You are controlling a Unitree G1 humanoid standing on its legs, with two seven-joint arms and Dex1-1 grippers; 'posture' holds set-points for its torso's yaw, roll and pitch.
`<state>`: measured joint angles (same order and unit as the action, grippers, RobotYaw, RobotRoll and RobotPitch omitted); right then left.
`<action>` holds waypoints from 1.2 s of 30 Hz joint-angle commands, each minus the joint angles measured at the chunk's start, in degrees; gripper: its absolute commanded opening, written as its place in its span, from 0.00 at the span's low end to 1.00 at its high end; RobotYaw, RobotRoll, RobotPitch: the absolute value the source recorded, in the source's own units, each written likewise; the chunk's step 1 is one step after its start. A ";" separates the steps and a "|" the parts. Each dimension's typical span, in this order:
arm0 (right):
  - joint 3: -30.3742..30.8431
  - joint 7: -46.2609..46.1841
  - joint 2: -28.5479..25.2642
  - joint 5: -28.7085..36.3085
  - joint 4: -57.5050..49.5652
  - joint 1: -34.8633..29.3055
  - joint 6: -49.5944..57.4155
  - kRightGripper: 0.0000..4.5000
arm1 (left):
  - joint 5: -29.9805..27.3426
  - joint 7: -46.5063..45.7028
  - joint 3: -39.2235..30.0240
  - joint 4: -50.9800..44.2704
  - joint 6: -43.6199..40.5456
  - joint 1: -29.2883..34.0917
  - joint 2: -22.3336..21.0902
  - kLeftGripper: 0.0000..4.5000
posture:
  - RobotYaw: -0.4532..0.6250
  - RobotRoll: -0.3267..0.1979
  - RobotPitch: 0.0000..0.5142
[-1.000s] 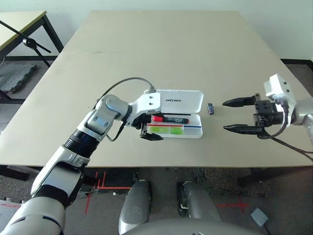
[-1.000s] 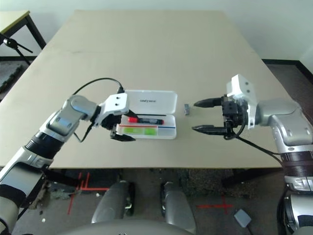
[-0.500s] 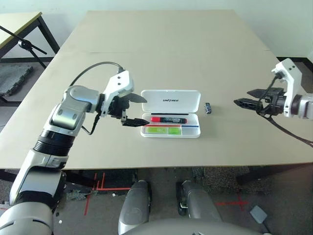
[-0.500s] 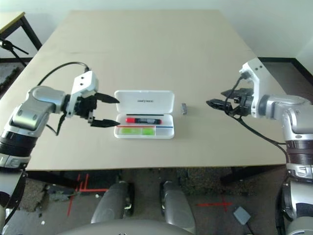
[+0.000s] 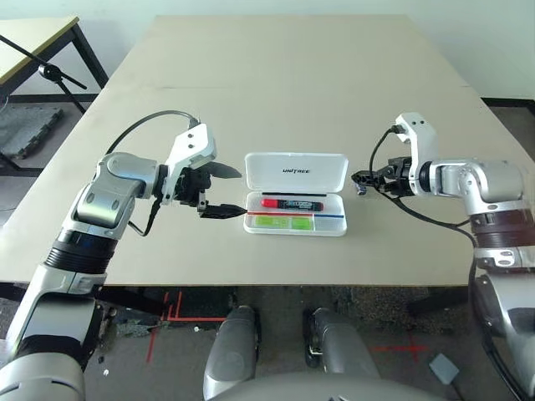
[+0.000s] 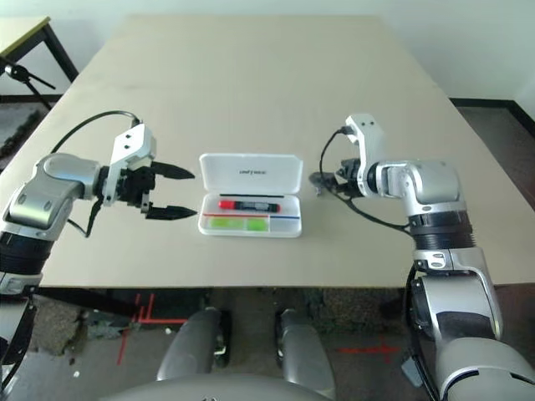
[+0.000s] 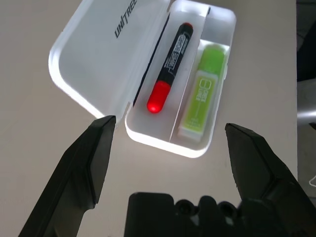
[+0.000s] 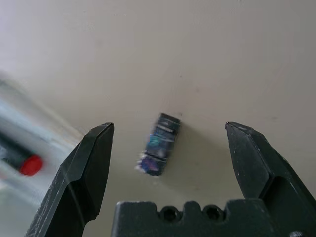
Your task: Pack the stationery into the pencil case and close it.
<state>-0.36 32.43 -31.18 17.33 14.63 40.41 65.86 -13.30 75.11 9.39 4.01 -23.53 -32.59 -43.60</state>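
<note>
- Pencil case point(image 5: 295, 194) lies open at the table's point(image 5: 276, 75) middle, lid point(image 5: 296, 170) folded back toward 12 o'clock; the red-capped marker point(image 7: 169, 67) and green highlighter point(image 7: 202, 90) lie inside.
- Small dark eraser point(image 8: 159, 143) lies on the table at 3 o'clock of the case, between the right gripper's point(image 8: 170, 163) spread fingers, untouched.
- Left gripper point(image 5: 219, 191) hangs at 9 o'clock of the case, fingers released, empty.
- Risk: the eraser is small, so closing fingers may flick it aside or pinch only one end.
- Risk: the left gripper may nudge the light case.
- Lid reads "UNITREE"; the marker's and highlighter's labels are unreadable.
</note>
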 commanded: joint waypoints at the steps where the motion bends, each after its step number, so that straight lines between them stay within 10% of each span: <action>1: 1.19 -1.85 0.92 -1.45 1.45 0.67 0.40 1.00 | -0.55 -0.50 -0.42 -1.19 -0.55 0.72 -0.36 1.00 | 0.68 0.62 0.21; 11: 3.37 -2.92 3.22 -2.75 2.26 0.27 0.15 1.00 | -0.66 -1.26 -0.43 -1.15 -0.81 0.27 -0.44 1.00 | 0.68 0.62 0.20; 24: 2.28 -3.61 3.23 -2.96 0.45 -0.24 1.07 0.06 | -0.56 -1.64 -0.23 -0.97 -0.90 0.00 -0.35 1.00 | 0.67 0.62 0.20; 36: 6.89 16.95 -17.65 1.00 -14.73 -8.94 -5.39 0.06 | -1.40 -0.28 -1.09 0.25 -0.35 0.42 -1.33 1.00 | 0.64 0.62 0.21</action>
<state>5.37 45.54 -46.99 17.25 2.52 32.46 62.83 -13.84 74.11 9.05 3.53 -24.14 -32.67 -44.12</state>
